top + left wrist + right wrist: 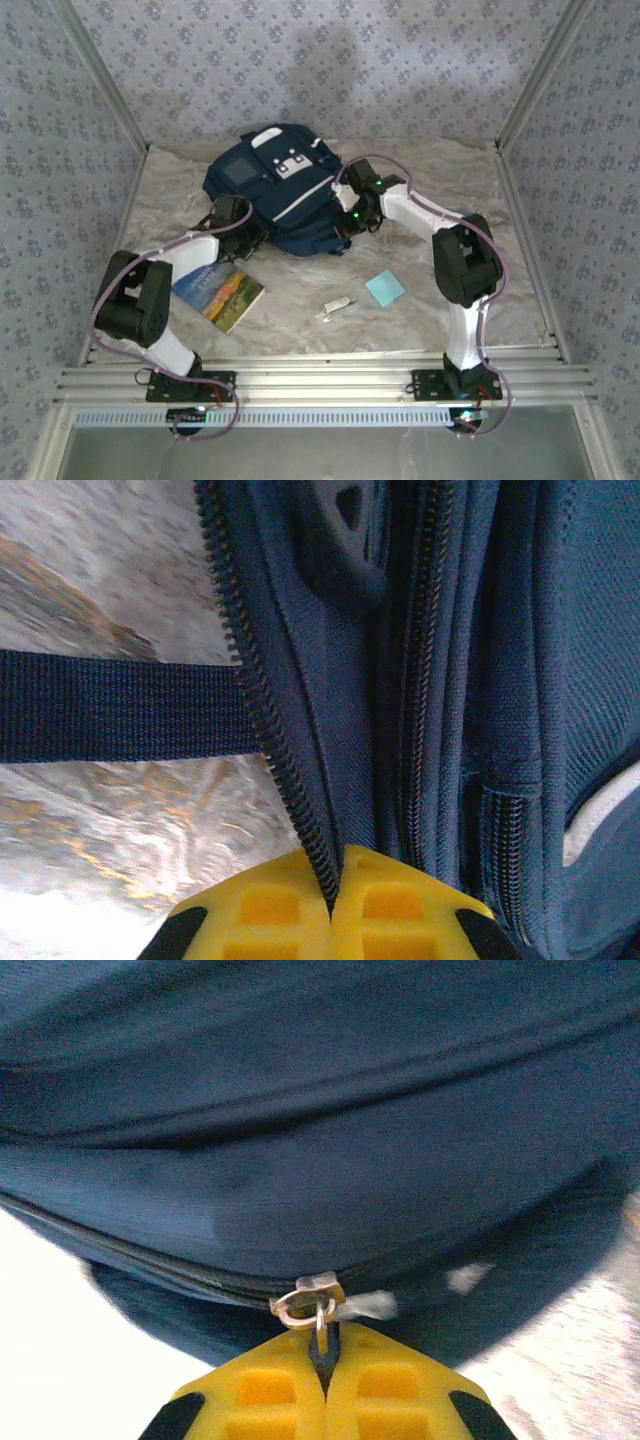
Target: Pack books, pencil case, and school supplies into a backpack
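The navy backpack (275, 190) lies at the back centre of the table. At its lower left edge my left gripper (246, 236) is shut; in the left wrist view the yellow fingers (380, 900) pinch the fabric edge with the open zipper teeth (265, 700). My right gripper (350, 215) is at the bag's right side, shut on the metal zipper pull (322, 1332) below the slider (310, 1300). The colourful book (220, 290) lies by the left arm. A light-blue pad (385, 288) and a small white stick (335, 308) lie in front. The pencil case is partly hidden behind the right arm.
A dark strap (110, 705) of the bag crosses the crinkled pale table cover (430, 180). Patterned walls close the table on three sides. Aluminium rails (320, 375) run along the near edge by the arm bases.
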`<state>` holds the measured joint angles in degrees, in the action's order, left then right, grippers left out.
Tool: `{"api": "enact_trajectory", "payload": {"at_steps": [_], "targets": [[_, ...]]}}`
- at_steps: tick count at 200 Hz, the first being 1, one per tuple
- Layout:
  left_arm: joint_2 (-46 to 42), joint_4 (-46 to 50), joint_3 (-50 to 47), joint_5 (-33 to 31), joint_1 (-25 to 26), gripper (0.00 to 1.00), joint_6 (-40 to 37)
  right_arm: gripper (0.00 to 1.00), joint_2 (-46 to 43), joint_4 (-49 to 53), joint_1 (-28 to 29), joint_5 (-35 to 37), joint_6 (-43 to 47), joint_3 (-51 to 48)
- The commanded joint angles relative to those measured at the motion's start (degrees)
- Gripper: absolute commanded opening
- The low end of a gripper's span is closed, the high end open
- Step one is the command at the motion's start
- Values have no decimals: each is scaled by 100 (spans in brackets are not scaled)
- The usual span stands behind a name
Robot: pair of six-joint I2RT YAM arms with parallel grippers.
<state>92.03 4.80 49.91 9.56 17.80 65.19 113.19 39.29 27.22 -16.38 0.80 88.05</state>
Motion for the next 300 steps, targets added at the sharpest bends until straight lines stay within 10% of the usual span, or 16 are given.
{"api": "enact_trajectory", "payload": {"at_steps": [1, 41, 74, 148, 257, 270, 300], "targets": [[-142, 511, 182, -507, -317, 0, -500, 0, 265, 829, -279, -39, 650, 264], [-104, 852, 583, -450, -589, 0, -1075, 0, 381, 441, -233, -311, 379, 240], [-442, 1150, 628, 5, -532, 65, -1008, 0, 321, 177, 220, -696, -115, 241], [-1762, -63, -1049, -306, 422, 96, 2294, 0, 274, -1088, 898, -762, -1438, -209], [-297, -561, -717, -622, 635, 91, 3430, 0, 240, -1753, 1301, -949, -1789, -525], [-82, -760, -779, -637, 617, 81, 3503, 0, 206, -1754, 1307, -971, -1708, -547], [252, -1090, -796, -634, 530, 25, 3288, 0, 136, -1614, 1231, -959, -1504, -599]]}}
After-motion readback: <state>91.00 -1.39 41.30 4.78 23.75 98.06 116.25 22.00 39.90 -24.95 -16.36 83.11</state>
